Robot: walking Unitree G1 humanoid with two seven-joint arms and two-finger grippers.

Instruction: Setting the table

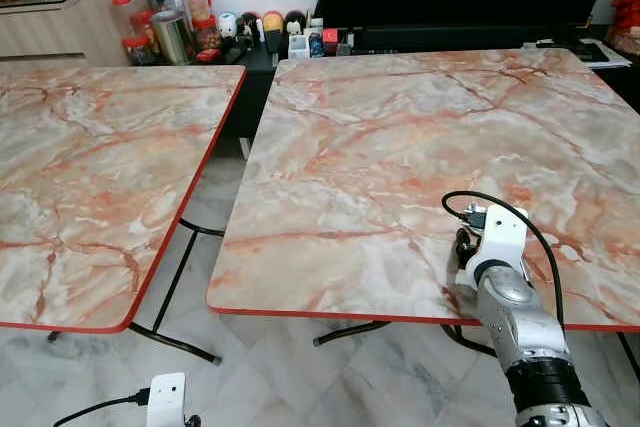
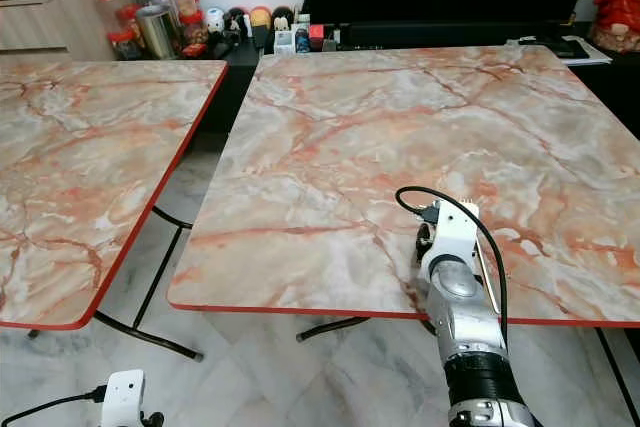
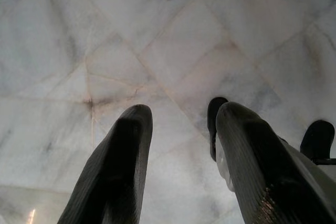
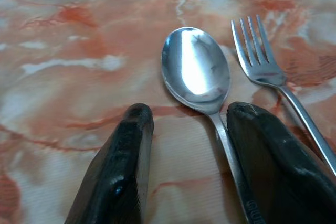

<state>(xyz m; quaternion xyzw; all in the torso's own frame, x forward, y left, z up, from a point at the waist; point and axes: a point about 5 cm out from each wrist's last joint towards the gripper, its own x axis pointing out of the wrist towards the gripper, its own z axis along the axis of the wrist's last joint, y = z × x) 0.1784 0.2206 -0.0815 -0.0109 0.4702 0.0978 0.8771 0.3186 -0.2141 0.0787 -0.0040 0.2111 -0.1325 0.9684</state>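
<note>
While right pincer [image 4: 184,161] hovers open over near edge of right bench [image 1: 400,147], spoon [image 4: 196,69] lies just ahead between fingers, handle running back along one finger; fork [image 4: 262,61] just beside, parallel. Left pincer [image 3: 181,166] open, high over floor.

No text can be read. The silver spoon's [image 4: 196,72] handle bears a few stamped letters beside the right gripper's finger, too blurred and cut off to make out.

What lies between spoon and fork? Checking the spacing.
Bare marble tabletop, seen in the right wrist view: the spoon and fork lie apart.
</note>
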